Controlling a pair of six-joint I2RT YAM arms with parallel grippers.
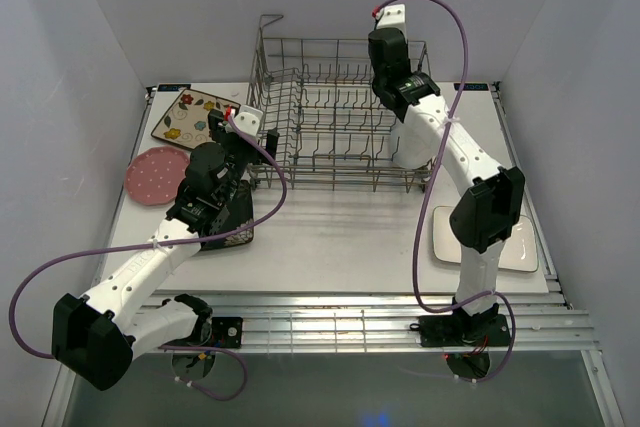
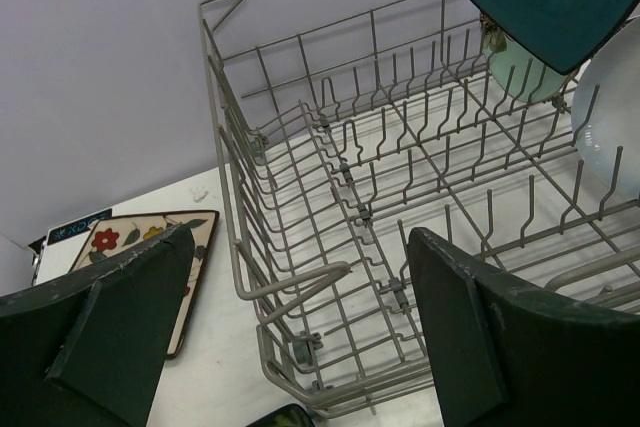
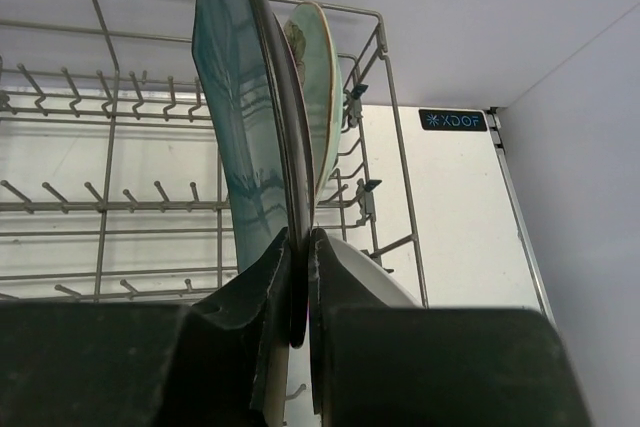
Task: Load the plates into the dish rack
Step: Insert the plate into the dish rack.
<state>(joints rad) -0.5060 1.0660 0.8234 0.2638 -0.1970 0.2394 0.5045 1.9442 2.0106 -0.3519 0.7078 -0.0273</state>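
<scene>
The left and middle tine rows of the grey metal wire dish rack [image 2: 345, 175] stand bare, open from above. Its right end is crowded: a mint-green round plate [image 3: 322, 87] and a white oval plate [image 2: 612, 107] stand close together there, with a teal square plate held above the rack by the right gripper.

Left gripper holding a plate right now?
No, the left gripper stands wide open, and only the dish rack shows between its jaws.

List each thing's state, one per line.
left gripper, open, empty.
right gripper, shut on teal plate.
teal plate, upright over dish rack.
mint-green plate, standing in rack.
white oval plate, standing in rack.
pink plate, flat on table.
floral plate, flat on table.
dark plate, on table.
white rectangular plate, flat on table.
</scene>
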